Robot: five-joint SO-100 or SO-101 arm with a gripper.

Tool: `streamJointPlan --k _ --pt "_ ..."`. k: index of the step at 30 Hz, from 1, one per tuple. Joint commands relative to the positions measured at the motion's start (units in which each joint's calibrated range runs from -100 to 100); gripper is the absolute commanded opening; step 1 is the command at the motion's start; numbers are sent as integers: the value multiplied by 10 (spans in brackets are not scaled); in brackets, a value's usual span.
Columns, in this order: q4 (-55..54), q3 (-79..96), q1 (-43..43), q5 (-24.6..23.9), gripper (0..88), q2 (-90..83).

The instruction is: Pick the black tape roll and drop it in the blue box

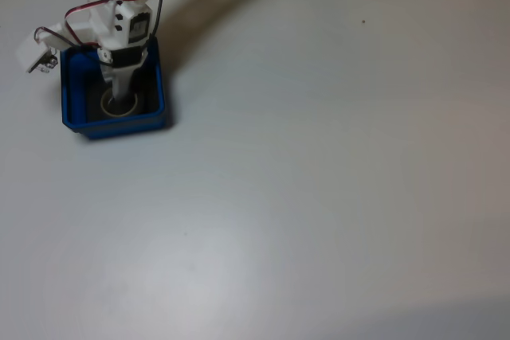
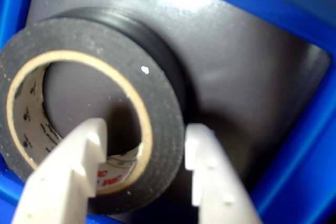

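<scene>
Blue plastic walls are framing the wrist view, where the blue box (image 2: 294, 9) is showing its dark floor from close up. Inside it, the black tape roll (image 2: 157, 98) is lying in the box's near-left part, its open face tilted toward the camera and its short axis pointing up and to the right in that view; the pale core with small print is visible there. The gripper (image 2: 144, 145) is reaching down into the box with its white fingers (image 2: 79, 177) straddling the roll's wall, one inside the core and one outside the black band; the jaws are standing parted, and whether they are pressing on the wall cannot be told. The fixed view is showing what the close view cannot: the blue box (image 1: 159, 85) sitting at the upper left of a pale grey table (image 1: 319, 197), with the white arm (image 1: 119, 13) leaning over it from the top edge and the roll (image 1: 119, 104) appearing as a small ring on the floor.
</scene>
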Motion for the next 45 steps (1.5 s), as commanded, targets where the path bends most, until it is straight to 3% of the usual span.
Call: streamJointPlan --k 1,4,9,45 --pt "-9 -29 -4 4 134 -18" --pt "-9 -29 -4 4 117 -19" --pt "-9 -30 -4 4 0 -20" --pt "-9 -31 -5 4 10 -53"
